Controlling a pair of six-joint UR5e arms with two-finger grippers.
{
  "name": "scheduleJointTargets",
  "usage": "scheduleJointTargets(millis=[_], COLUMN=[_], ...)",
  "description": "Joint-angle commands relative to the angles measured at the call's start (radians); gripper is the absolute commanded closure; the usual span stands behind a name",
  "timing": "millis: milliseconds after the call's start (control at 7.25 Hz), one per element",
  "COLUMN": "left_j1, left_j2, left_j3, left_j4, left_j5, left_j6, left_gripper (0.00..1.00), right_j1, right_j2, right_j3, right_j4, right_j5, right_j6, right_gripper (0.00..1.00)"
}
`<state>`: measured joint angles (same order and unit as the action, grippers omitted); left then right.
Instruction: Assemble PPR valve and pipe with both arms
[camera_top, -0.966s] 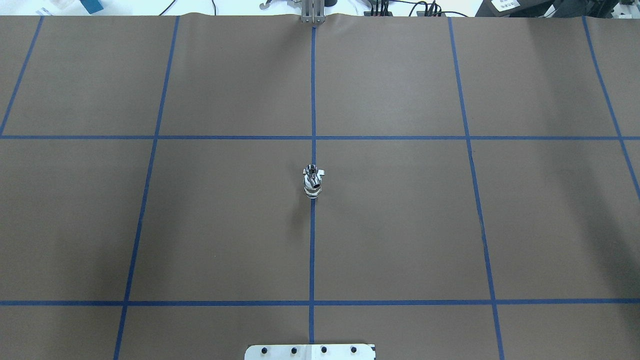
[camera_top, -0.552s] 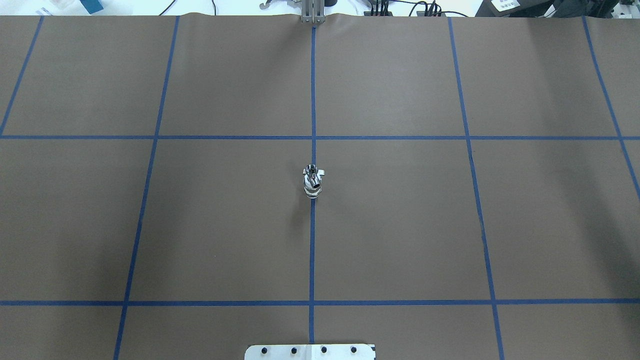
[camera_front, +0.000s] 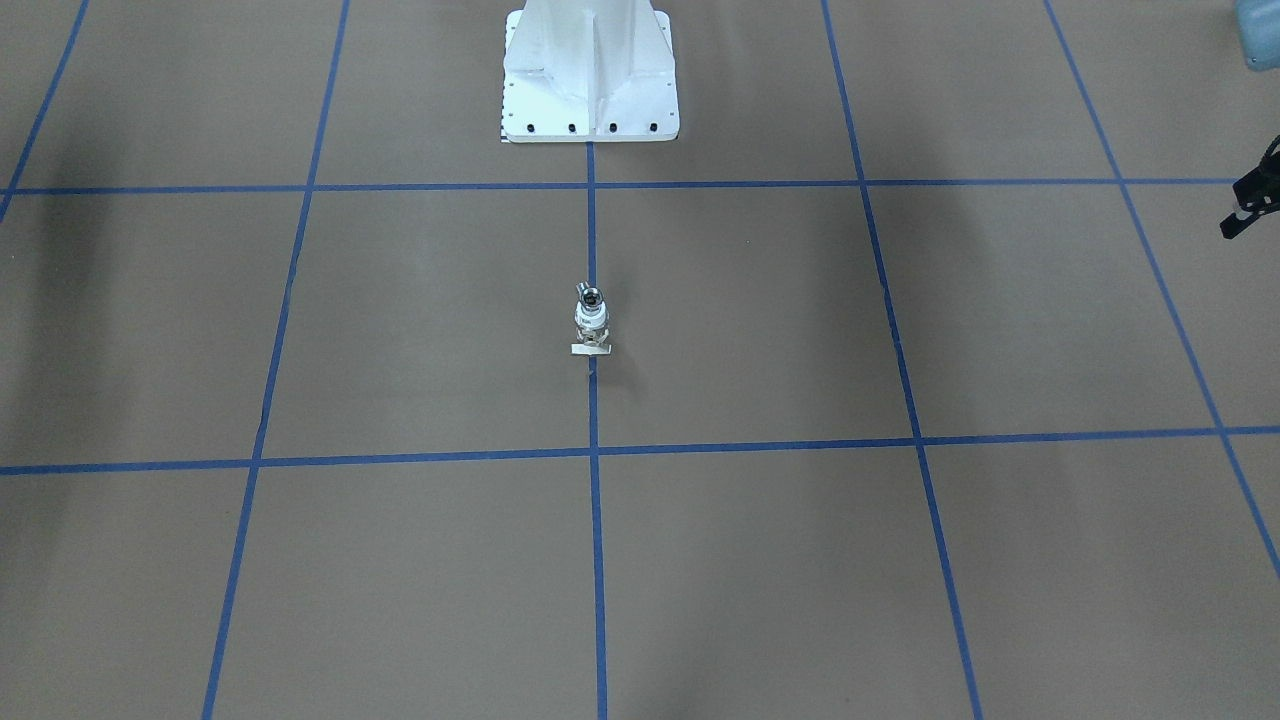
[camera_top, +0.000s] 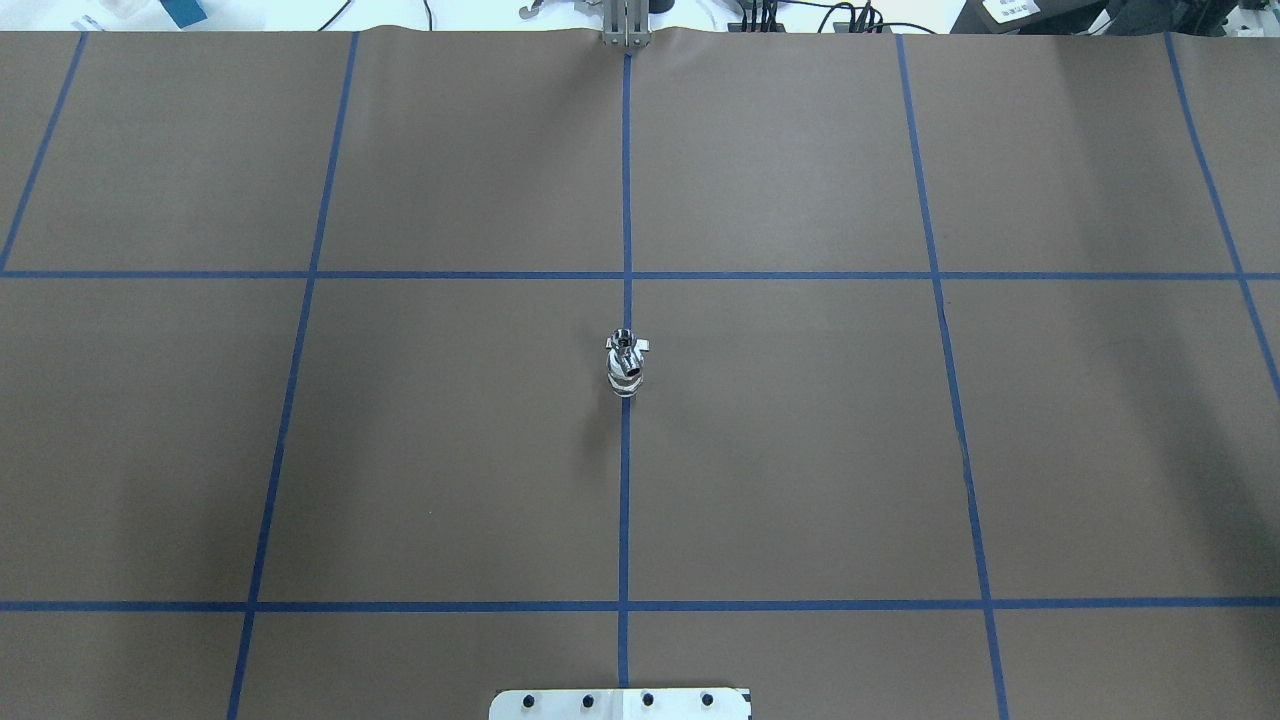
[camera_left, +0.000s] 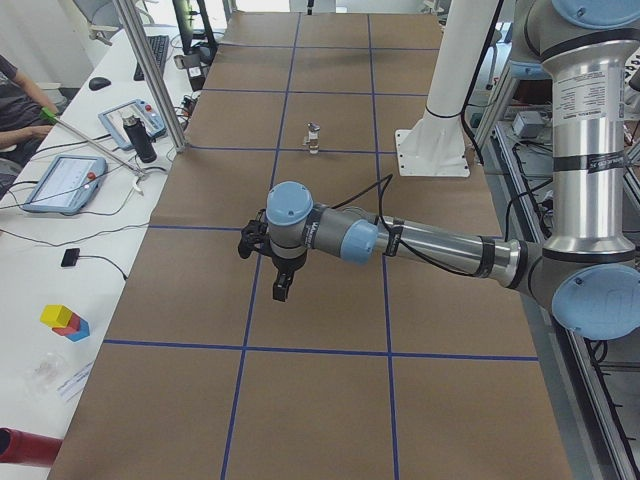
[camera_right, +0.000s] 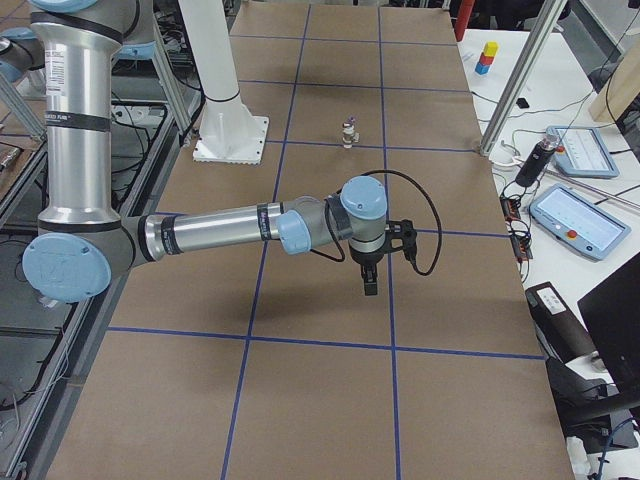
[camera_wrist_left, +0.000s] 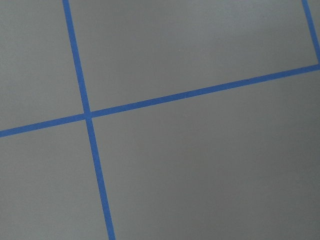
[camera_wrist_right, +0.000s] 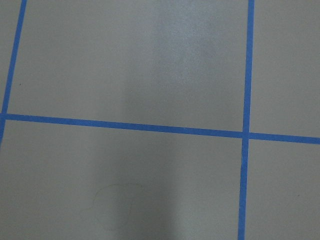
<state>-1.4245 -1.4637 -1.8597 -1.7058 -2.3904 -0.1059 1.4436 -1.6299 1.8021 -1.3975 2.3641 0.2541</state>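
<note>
The PPR valve (camera_top: 626, 378) stands upright at the table's centre on the blue midline, with white ring ends and its flat handle pointing away from the robot. The shiny pipe (camera_top: 624, 342) sits on top of it, and the two look like one joined piece. Both show in the front view: valve (camera_front: 591, 322), pipe (camera_front: 590, 296). My left gripper (camera_left: 281, 290) hangs above the table, well to the left of the piece. My right gripper (camera_right: 370, 287) hangs well to its right. I cannot tell whether either is open or shut. The wrist views show only table.
The white robot base plate (camera_front: 590, 110) is at the near middle edge. Beyond the far edge stand control tablets (camera_left: 65, 180), a black bottle (camera_left: 141, 140), coloured blocks (camera_left: 65, 320), aluminium posts (camera_left: 150, 80) and an operator's arm (camera_left: 25, 105).
</note>
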Motion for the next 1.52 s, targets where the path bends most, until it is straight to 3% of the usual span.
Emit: scheduleJointTargets(millis=[0,1379], left_j1=[0.003,-0.001], left_j2=[-0.003,0.013], left_j3=[-0.009,-0.024], left_j4=[0.0,0.0], left_j5=[0.0,0.002], left_j6=[0.0,-0.002], left_gripper=[0.0,0.0], right_j1=[0.0,-0.005], right_j2=[0.002,0.001], right_j3=[0.003,-0.009], right_j4=[0.0,-0.002], right_j5=[0.004,0.003], right_j6=[0.001,0.001], right_gripper=[0.0,0.0])
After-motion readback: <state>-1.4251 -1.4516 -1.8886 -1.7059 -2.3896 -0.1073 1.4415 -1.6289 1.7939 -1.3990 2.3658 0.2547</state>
